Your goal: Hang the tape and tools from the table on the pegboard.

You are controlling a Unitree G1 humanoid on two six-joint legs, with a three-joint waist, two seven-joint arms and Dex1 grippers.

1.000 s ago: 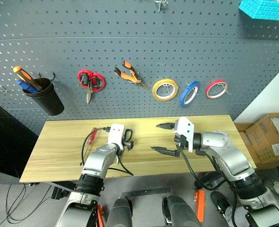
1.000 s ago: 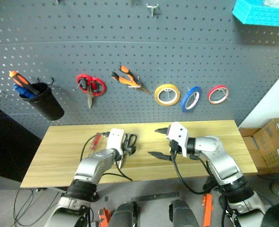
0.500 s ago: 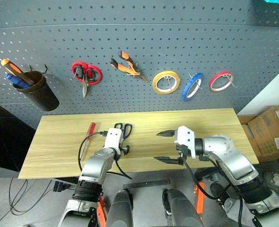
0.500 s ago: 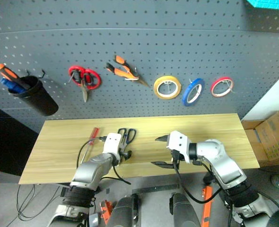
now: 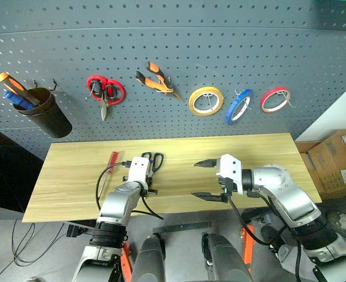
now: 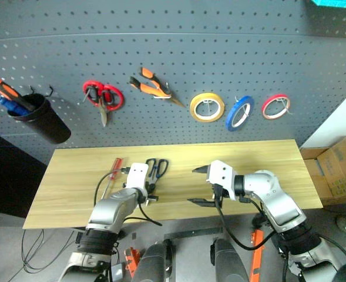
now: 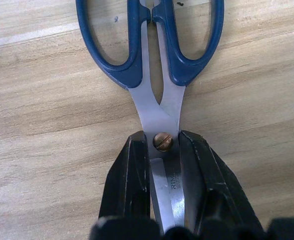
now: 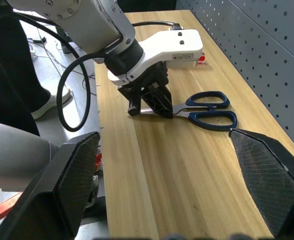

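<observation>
Dark-blue-handled scissors (image 5: pixel 153 158) lie flat on the pale wooden table (image 5: pixel 266 153), handles toward the pegboard (image 5: pixel 161 35). My left gripper (image 7: pixel 162 142) is shut on their steel blades at the pivot screw, and it shows in the head view as left gripper (image 5: pixel 150 188). To the right, my right gripper (image 5: pixel 196 180) hangs open over the table's front half, nothing between its fingers. A small red-handled tool (image 5: pixel 108 162) lies left of the scissors. The blue tape (image 5: pixel 238 106) and the orange-and-black pliers (image 5: pixel 155 80) hang on the pegboard.
Also on the pegboard hang red-handled scissors (image 5: pixel 104 91), a yellow roll (image 5: pixel 205 100), a red-pink roll (image 5: pixel 275 99) and a black cup (image 5: pixel 40 111) holding screwdrivers. Cardboard boxes (image 5: pixel 337 164) stand on the floor past the table's right end.
My left gripper's fingers have closed on the scissors' blades. The camera has tipped downward, shifting the whole picture. Both hands have moved down a little.
</observation>
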